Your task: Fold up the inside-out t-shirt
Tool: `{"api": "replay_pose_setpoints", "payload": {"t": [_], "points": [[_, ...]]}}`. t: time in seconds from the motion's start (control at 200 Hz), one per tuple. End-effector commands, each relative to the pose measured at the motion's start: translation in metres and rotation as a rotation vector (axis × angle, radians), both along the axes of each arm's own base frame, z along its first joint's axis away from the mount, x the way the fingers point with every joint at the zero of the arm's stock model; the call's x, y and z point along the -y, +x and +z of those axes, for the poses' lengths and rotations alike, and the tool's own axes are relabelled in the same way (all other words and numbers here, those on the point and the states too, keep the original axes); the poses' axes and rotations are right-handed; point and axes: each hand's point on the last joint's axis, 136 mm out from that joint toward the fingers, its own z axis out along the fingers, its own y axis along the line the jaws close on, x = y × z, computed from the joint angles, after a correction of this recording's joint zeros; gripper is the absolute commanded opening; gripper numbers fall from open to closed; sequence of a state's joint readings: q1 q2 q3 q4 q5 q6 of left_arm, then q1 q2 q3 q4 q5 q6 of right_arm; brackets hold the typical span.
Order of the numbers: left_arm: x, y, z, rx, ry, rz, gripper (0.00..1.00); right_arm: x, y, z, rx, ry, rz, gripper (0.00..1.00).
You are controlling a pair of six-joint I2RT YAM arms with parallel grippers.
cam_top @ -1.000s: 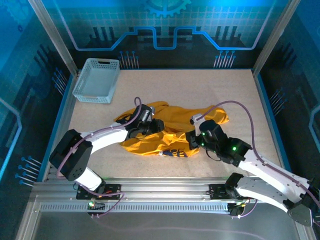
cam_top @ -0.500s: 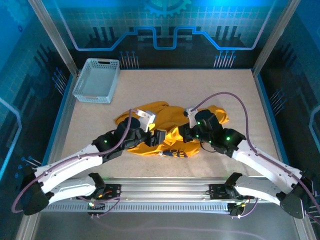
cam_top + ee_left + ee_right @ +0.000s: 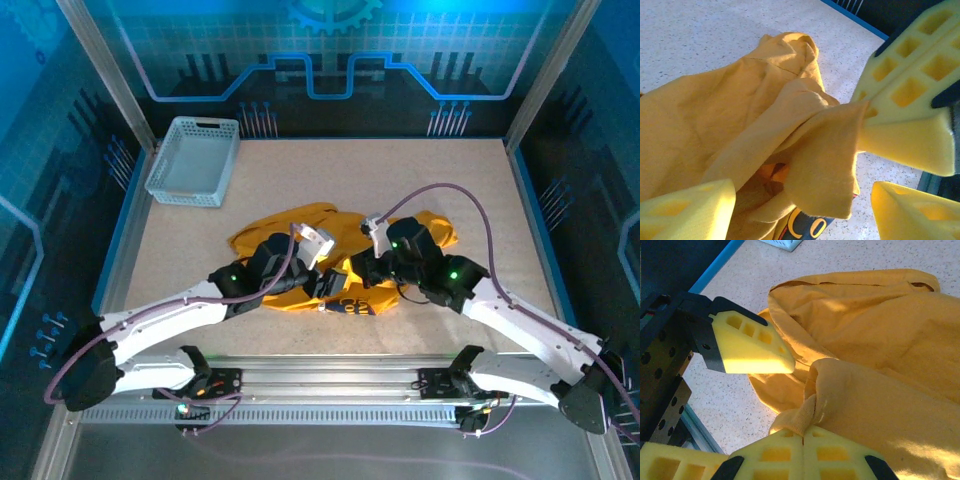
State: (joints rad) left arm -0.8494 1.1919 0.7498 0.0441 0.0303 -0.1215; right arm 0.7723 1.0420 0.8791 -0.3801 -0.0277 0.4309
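While the right claw (image 3: 803, 432) pinches a fold of the inside-out t-shirt (image 3: 342, 232), bunched mid-frame on the surface (image 3: 450, 170), the left claw (image 3: 800, 207) gapes wide beside it; closing carelessly could catch several layers or strike the other claw.

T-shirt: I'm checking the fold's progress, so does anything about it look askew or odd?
Yes. The t-shirt lies bunched and wrinkled mid-table, not flat, its print peeking out at its near edge. The right gripper pinches a raised fold; the left gripper stands open beside it.
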Motion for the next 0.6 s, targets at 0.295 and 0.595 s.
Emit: {"api": "replay_pose_setpoints", "payload": {"t": [0.295,0.595], "points": [[0.018,0.006,0.013,0.027,-0.022,-0.037,0.21,-0.014,0.002,0.018,0.053,0.000,0.040,0.00],[0.003,0.008,0.018,0.052,-0.032,0.026,0.04,0.003,0.018,-0.016,0.061,-0.188,-0.046,0.00]]}}
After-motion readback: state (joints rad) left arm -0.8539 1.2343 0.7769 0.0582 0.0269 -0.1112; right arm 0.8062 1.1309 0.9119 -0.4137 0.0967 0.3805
